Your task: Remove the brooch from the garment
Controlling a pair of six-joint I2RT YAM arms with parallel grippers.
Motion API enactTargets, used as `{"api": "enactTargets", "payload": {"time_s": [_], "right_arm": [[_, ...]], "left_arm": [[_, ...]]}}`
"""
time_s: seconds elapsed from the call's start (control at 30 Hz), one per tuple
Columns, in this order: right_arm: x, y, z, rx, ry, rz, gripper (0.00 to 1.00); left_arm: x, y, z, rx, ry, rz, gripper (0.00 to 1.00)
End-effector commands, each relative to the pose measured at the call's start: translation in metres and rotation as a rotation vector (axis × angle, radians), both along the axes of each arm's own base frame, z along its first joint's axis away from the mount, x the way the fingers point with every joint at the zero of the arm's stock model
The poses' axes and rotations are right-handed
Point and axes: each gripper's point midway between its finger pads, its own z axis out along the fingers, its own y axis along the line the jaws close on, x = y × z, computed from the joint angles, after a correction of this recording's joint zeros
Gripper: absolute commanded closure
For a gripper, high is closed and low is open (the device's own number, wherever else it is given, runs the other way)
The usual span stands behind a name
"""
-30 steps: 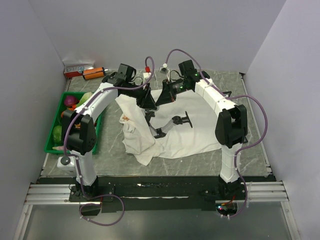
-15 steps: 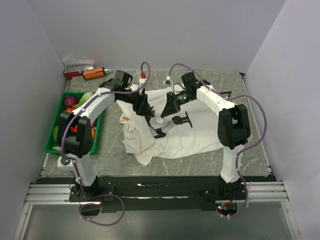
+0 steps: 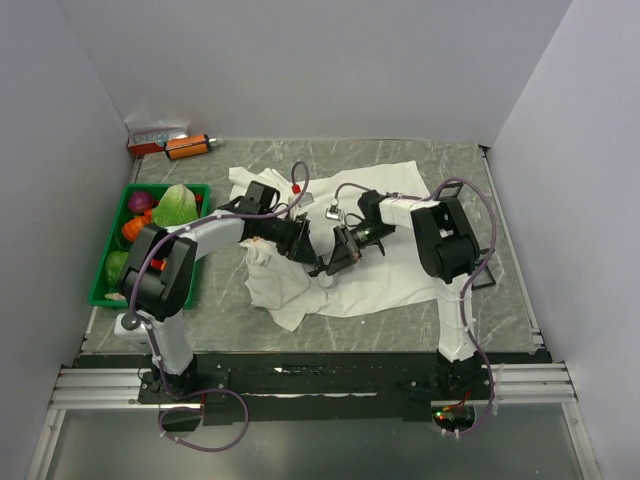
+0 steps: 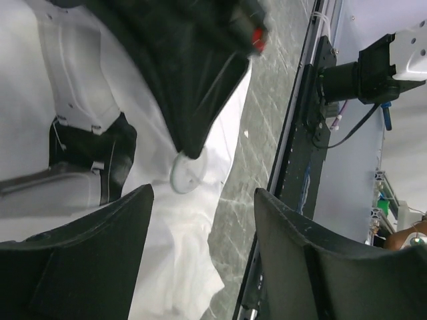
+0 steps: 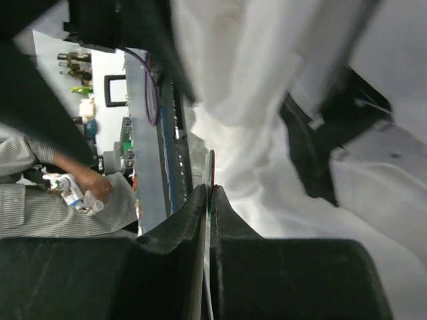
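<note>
Two hazards: right gripper (image 5: pixel 209 193), clamped on a thin disc (image 5: pixel 211 167), may drop it, and left gripper (image 4: pixel 203 193), jaws apart, could snag garment (image 3: pixel 400 270).

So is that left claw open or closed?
Open. In the left wrist view the left gripper has its two dark fingers wide apart, nothing pinched between them; the white garment lies beyond.

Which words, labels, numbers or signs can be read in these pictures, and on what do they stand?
None can be read. The red and white box at the far left seems to bear print, but it is too small to read.
</note>
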Motion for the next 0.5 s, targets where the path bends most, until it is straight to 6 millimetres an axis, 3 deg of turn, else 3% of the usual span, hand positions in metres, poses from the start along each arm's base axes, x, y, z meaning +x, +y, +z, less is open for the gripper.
{"api": "enactTargets", "payload": {"time_s": [0.0,0.2,0.3,0.47], "right_arm": [[0.011,0.005,-0.023,-0.025,0.023,-0.034,1.00],[0.017,0.004,-0.052,-0.121,0.099,-0.081,1.00],[0.019,0.003,-0.058,-0.148,0.096,-0.094,1.00],[0.021,0.003,-0.061,-0.150,0.103,-0.099,1.00]], "left_arm": [[0.015,-0.008,0.004,-0.019,-0.038,0.024,0.34],[0.017,-0.007,-0.019,0.065,-0.131,-0.025,0.47],[0.017,-0.009,-0.029,0.093,-0.227,-0.077,0.46],[0.019,-0.014,-0.041,0.112,-0.233,-0.090,0.44]]}}
